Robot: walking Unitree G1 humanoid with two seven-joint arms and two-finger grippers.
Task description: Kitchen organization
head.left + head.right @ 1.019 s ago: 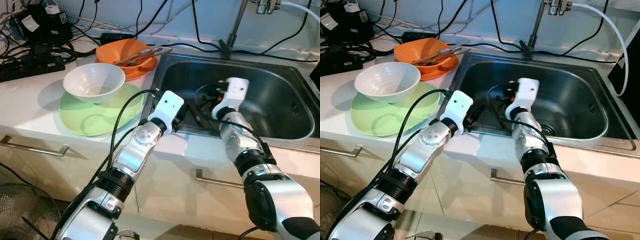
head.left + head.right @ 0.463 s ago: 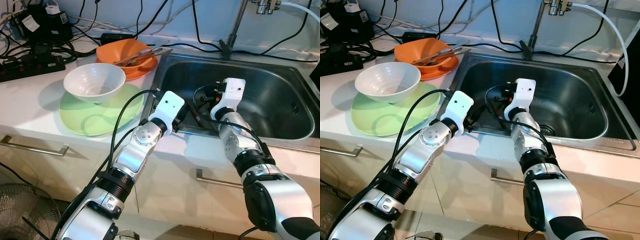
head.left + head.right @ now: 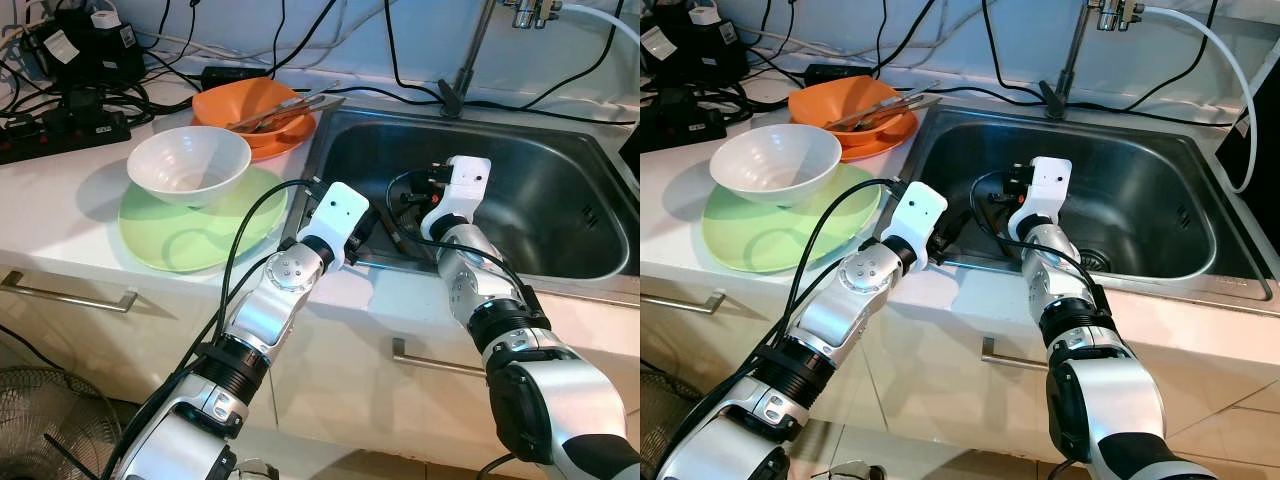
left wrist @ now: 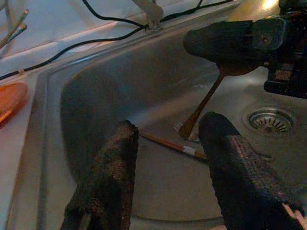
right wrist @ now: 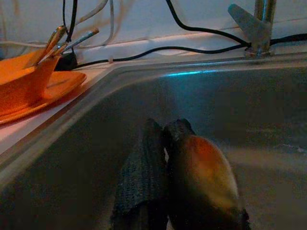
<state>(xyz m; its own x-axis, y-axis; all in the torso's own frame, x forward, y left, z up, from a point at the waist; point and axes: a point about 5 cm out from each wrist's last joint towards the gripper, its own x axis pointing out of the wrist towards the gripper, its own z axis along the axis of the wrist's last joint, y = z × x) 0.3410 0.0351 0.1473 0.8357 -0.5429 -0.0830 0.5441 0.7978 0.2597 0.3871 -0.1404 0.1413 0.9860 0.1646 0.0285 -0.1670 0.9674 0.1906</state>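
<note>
where the white counter [image 3: 60, 225] meets the steel sink [image 3: 560, 215], right hand [image 5: 165, 143] clenched on a spoon [image 4: 201, 108], left hand [image 4: 168, 158] spread

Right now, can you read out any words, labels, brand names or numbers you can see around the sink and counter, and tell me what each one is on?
No text here can be read.
White label on the black adapter: print too small and blurred to read.
White bowl, green plate, orange bowl, sink: no markings can be made out.
</note>
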